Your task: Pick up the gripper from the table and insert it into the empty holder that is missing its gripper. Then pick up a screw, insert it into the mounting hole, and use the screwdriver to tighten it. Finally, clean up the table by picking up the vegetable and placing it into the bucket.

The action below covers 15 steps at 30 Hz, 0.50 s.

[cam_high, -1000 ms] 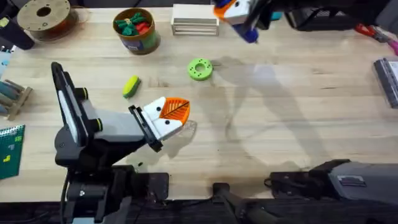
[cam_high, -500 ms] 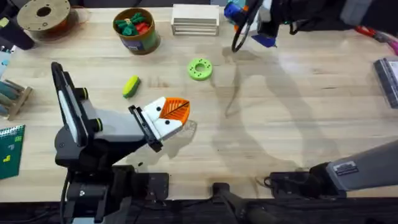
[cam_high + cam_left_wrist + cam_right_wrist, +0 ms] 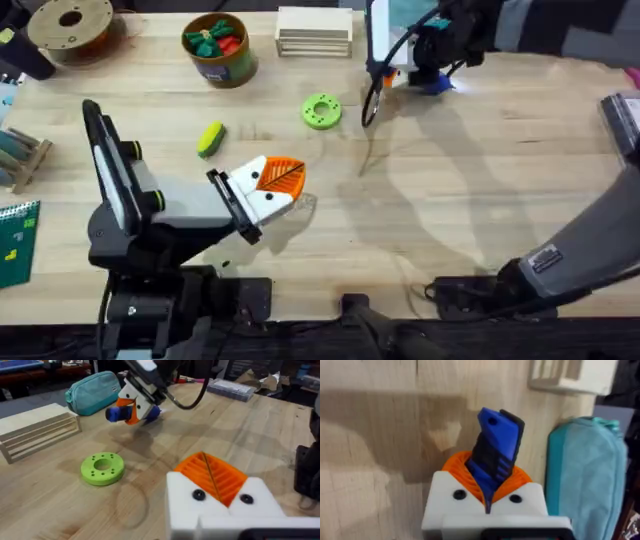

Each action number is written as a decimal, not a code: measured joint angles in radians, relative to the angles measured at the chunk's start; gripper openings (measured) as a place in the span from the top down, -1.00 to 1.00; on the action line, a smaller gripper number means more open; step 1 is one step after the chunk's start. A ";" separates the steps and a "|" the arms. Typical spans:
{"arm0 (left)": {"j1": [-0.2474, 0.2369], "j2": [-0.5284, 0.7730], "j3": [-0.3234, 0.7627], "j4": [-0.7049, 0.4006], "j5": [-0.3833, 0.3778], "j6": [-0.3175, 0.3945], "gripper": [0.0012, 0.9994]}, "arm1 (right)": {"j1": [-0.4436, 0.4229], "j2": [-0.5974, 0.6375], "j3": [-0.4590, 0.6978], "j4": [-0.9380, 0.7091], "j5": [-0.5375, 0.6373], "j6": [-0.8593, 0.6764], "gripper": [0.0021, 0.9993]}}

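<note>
You're hanging the right claw point(image 3: 425, 72) near the worktop's point(image 3: 480, 200) far edge, and it's clamping the screwdriver point(image 3: 495, 452) between its orange pads, blue body sticking out past the fingers. In the left wrist view it's hovering just above the wood, not touching. The left claw point(image 3: 280, 180) is resting toward the near left side with its orange finger in place; can't tell from here if it's clenched or released. My read: you're lowering the driver to put it back down on the table, so go slow and don't let it twist in the grip. The vegetable point(image 3: 210, 138) is lying left of centre, well apart from the bucket point(image 3: 220, 62) near the far left corner, so cleanup is still waiting. The green disc point(image 3: 321, 111) is sitting between the two claws.
</note>
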 joint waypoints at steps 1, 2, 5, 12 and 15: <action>0.000 0.000 0.000 0.000 0.000 0.000 0.99 | 0.000 0.010 0.000 0.001 0.016 -0.007 0.99; 0.000 0.000 0.000 0.000 0.000 0.000 0.99 | 0.000 0.019 0.000 0.003 0.031 -0.013 0.99; 0.000 0.000 0.000 0.000 0.000 0.000 0.99 | 0.000 0.039 0.000 0.004 0.076 -0.027 0.99; 0.000 0.000 0.000 0.000 0.000 0.000 0.99 | -0.001 0.040 0.002 0.001 0.102 -0.040 0.95; 0.000 0.000 0.000 0.000 0.000 0.000 0.99 | -0.001 0.040 0.002 -0.020 0.106 -0.042 0.63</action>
